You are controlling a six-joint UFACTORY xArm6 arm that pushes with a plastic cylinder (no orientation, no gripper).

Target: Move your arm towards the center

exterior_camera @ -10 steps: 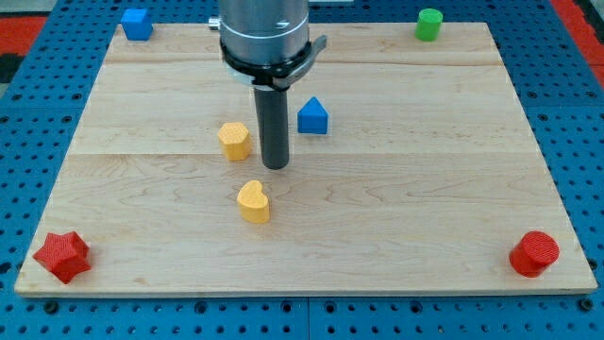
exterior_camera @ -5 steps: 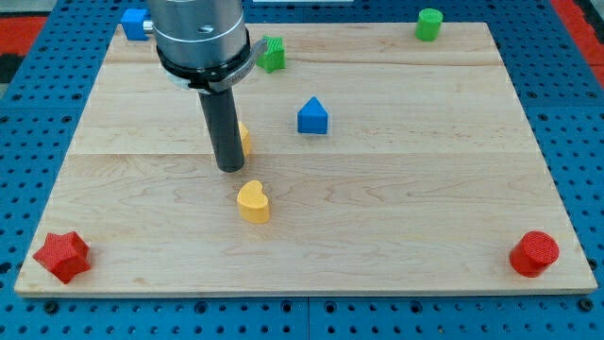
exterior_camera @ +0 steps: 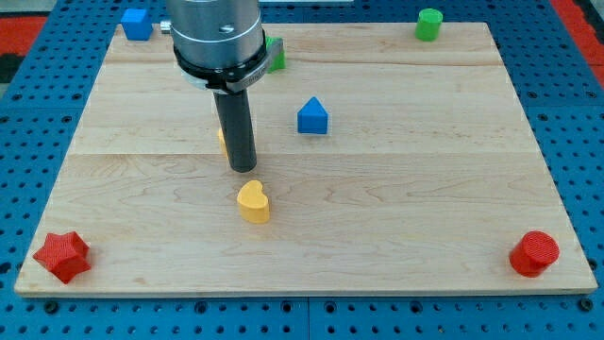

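Observation:
My tip rests on the wooden board a little left of its middle. The rod stands in front of a yellow block and hides most of it. A yellow heart block lies just below the tip, apart from it. A blue block with a pointed top sits to the upper right of the tip.
A blue cube is at the top left corner. A green block shows partly behind the arm. A green cylinder is at the top right. A red star block is at the bottom left and a red cylinder at the bottom right.
The arm swung left from beside the yellow block, then came back a little to the right. It now covers most of the yellow block. No block has visibly moved.

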